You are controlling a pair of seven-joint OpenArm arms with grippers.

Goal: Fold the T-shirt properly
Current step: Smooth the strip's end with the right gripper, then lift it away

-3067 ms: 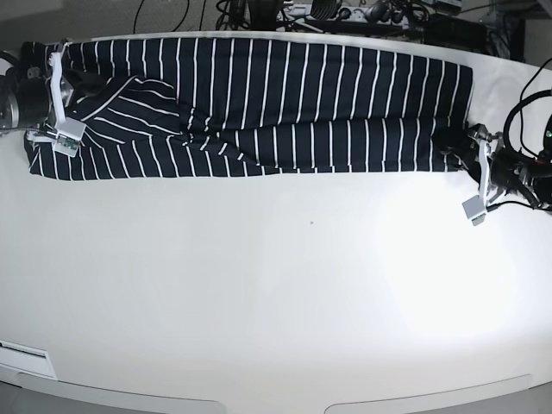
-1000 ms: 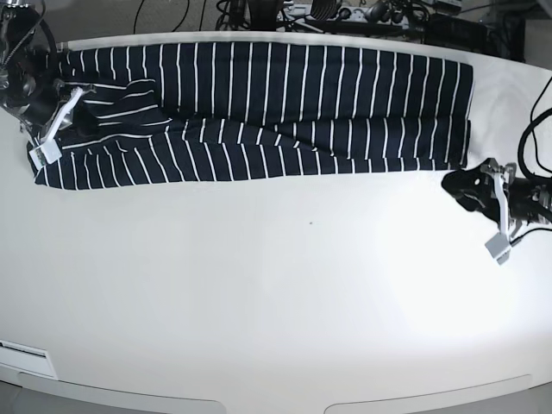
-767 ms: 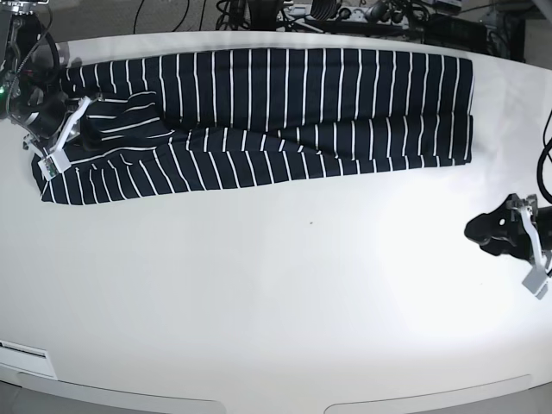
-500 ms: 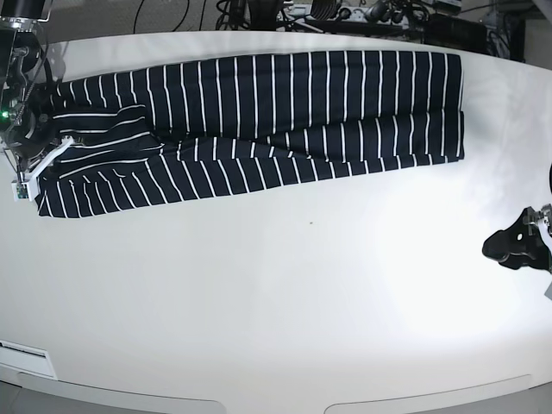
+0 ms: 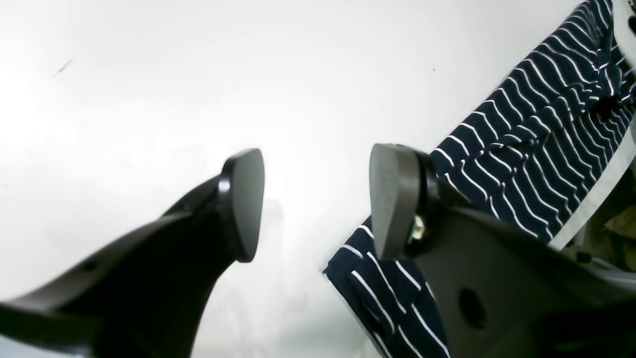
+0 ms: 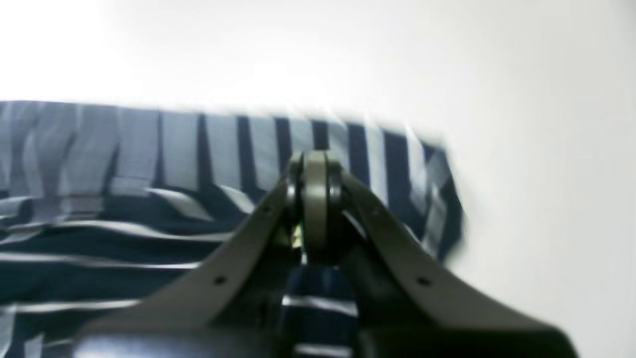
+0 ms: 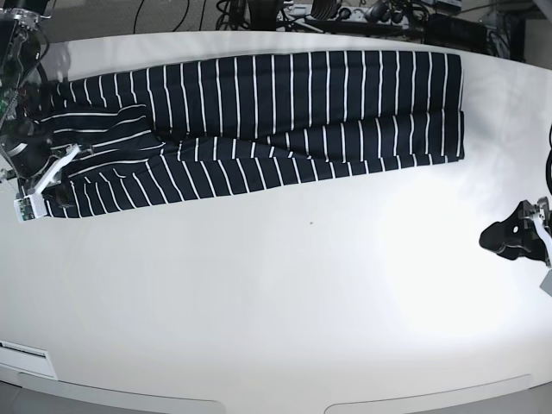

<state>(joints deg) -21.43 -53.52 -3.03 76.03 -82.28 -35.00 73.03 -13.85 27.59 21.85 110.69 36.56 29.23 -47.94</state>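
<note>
Looked soft and limp, the T-shirt (image 7: 259, 112), best pinched at corners: right gripper (image 6: 313, 199) clamped on its end, left gripper (image 5: 315, 199) spread wide, empty, well apart.

The T-shirt (image 7: 259, 112) is dark navy, nearly black, crossed by thin evenly spaced white stripes (blurred to pale blue-grey just beyond the right gripper's (image 6: 314, 199) jaws). The tabletop (image 7: 285, 293) is plain white. The left gripper (image 5: 315, 199) is black, its jaws faced with grey pads.
</note>
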